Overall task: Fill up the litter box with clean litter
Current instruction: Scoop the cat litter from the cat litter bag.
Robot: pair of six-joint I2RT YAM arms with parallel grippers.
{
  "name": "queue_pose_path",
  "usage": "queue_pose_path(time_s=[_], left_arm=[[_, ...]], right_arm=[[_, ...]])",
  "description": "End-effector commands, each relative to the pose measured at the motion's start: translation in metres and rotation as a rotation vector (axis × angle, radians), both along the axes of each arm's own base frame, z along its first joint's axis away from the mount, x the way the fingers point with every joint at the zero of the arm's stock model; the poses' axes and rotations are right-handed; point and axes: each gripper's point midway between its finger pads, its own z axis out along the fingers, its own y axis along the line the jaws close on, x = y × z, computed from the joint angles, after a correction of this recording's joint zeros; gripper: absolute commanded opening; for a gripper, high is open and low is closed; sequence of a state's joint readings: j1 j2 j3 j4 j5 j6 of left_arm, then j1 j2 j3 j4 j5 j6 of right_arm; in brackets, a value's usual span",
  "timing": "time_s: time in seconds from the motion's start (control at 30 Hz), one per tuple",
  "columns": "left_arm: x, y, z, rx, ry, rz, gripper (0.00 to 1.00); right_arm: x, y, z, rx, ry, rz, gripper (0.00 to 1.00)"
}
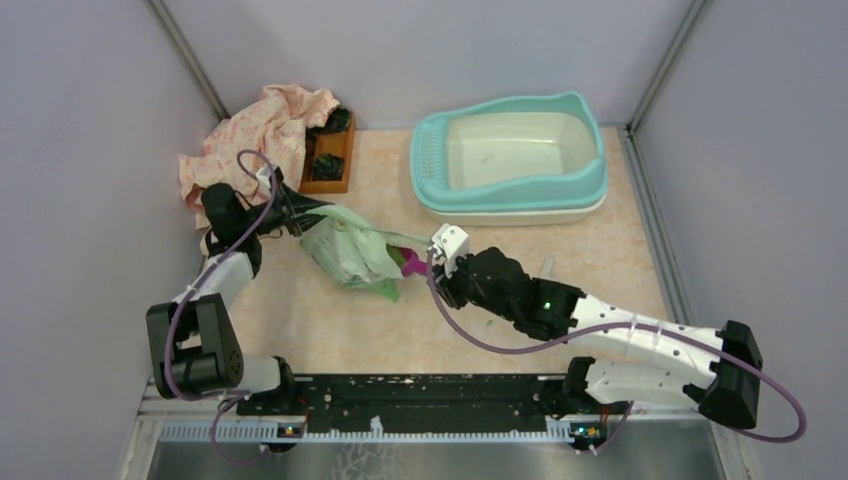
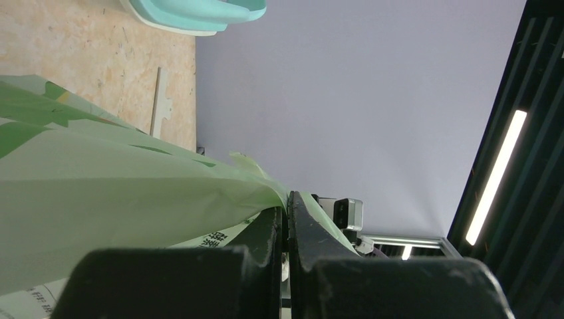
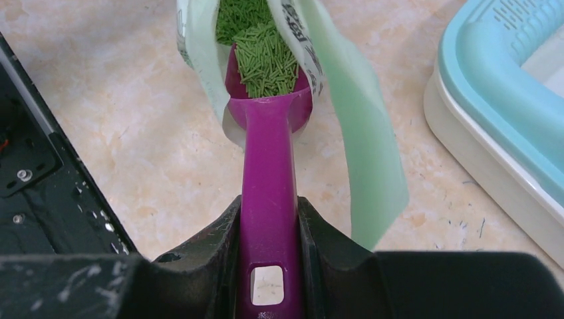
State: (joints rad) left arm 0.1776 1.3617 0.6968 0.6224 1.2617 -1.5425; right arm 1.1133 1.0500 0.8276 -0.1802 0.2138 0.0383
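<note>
The purple scoop (image 3: 269, 153) is clamped by its handle between the two fingers of the right gripper (image 3: 269, 203). The bowl of the scoop is pushed into the open mouth of the pale green bag (image 3: 362, 133) and is filled with the clean litter (image 3: 266, 56), thin green granules. More of them are seen deeper inside the bag. The bag is held up over the table (image 1: 330, 330) near the middle. Its other end is pinched by the left gripper (image 2: 287, 206), whose jaws are pressed together on the thin plastic. The litter box (image 1: 430, 165) is placed at the far right part of the table, apart from the bag. In its cream basin only a few dark specks are seen. A pink cloth (image 1: 255, 135) and a small wooden tray (image 1: 325, 185) are found in the far left corner, touching each other.
</note>
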Motion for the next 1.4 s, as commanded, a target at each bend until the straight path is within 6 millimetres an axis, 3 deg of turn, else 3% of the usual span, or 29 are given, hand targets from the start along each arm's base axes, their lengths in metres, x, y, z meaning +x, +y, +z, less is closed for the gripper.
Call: queue_pose_path(time_s=[0.0, 0.47, 0.9, 1.13, 1.37], left_arm=[[-0.004, 0.0, 0.017, 0.037, -0.168, -0.027, 0.0], [0.001, 0.003, 0.014, 0.031, -0.148, -0.028, 0.0], [0.032, 0.027, 0.005, 0.017, -0.108, 0.016, 0.0], [0.042, 0.031, 0.006, 0.018, -0.105, 0.026, 0.0], [0.043, 0.033, 0.008, 0.02, -0.106, 0.032, 0.0]], right_arm=[[-0.002, -0.016, 0.006, 0.055, -0.041, -0.04, 0.0], [-0.009, -0.034, 0.009, 0.187, -0.164, -0.105, 0.0], [-0.012, -0.048, 0.014, 0.253, -0.181, -0.144, 0.0], [-0.005, -0.019, 0.012, 0.25, -0.194, -0.116, 0.0], [-0.006, -0.041, 0.012, 0.304, -0.208, -0.163, 0.0]])
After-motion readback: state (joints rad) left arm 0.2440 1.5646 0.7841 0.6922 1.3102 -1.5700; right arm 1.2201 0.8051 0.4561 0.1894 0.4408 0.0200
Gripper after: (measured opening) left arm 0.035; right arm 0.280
